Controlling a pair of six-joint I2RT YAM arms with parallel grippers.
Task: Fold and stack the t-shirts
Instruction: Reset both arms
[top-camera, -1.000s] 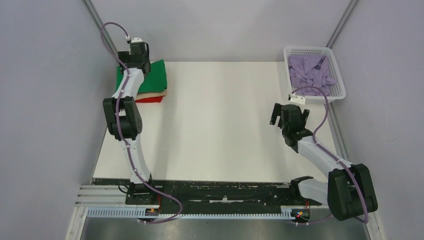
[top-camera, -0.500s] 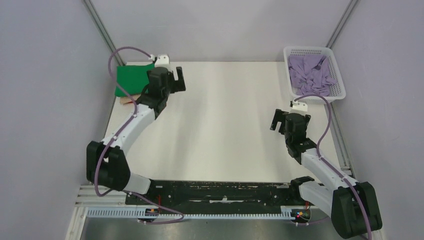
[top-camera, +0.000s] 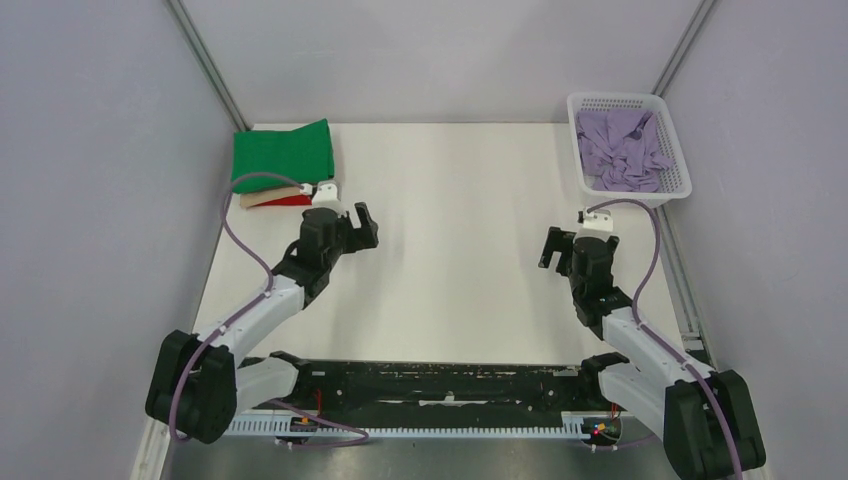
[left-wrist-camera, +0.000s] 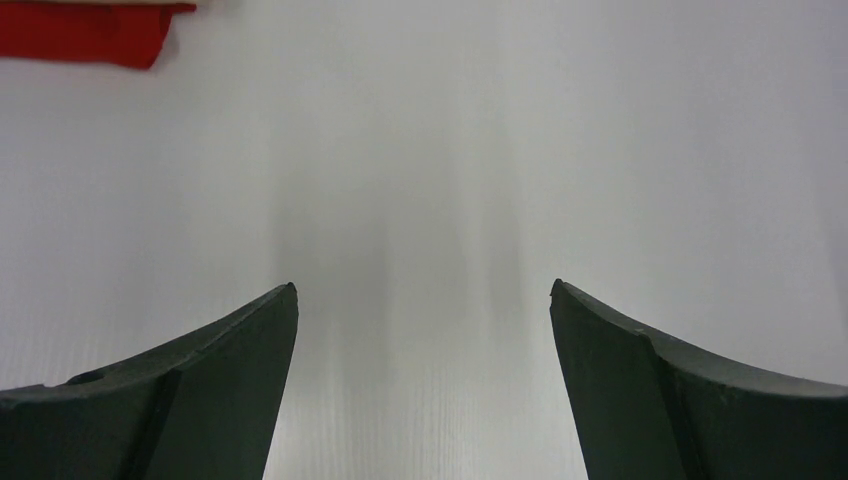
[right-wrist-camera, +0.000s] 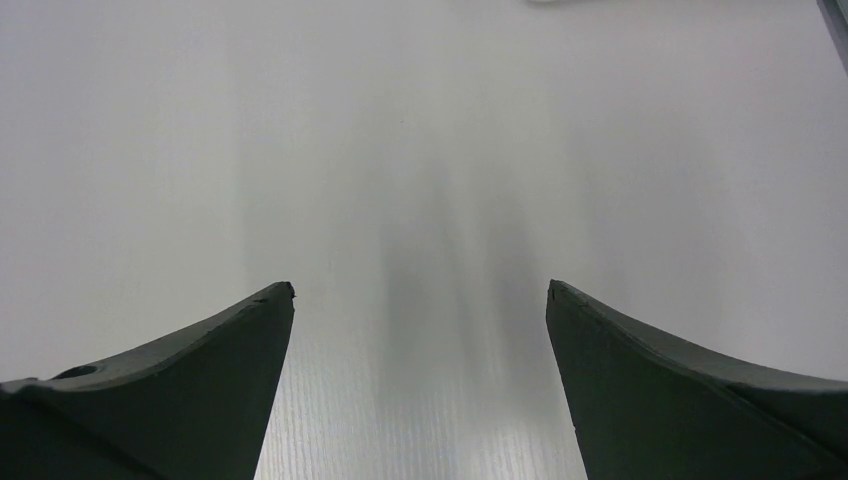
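Though white, table (top-camera: 450, 200) among grey walls (top-camera: 90, 200).

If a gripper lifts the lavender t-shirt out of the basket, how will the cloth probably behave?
The lavender t-shirt lies crumpled in folds, so it is probably floppy and would hang loosely when lifted. It looks thin, so likely light. It fills the white mesh basket, so the basket might drag along.

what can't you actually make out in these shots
- Top view: whatever lies under the green t-shirt shows only thin tan and red edges; it covers the count and the folds.
- Top view: the lavender cloth in the basket is bunched up; one shirt or several cannot be told.
- Left wrist view: the red t-shirt is cut off by the top edge; only a strip shows.
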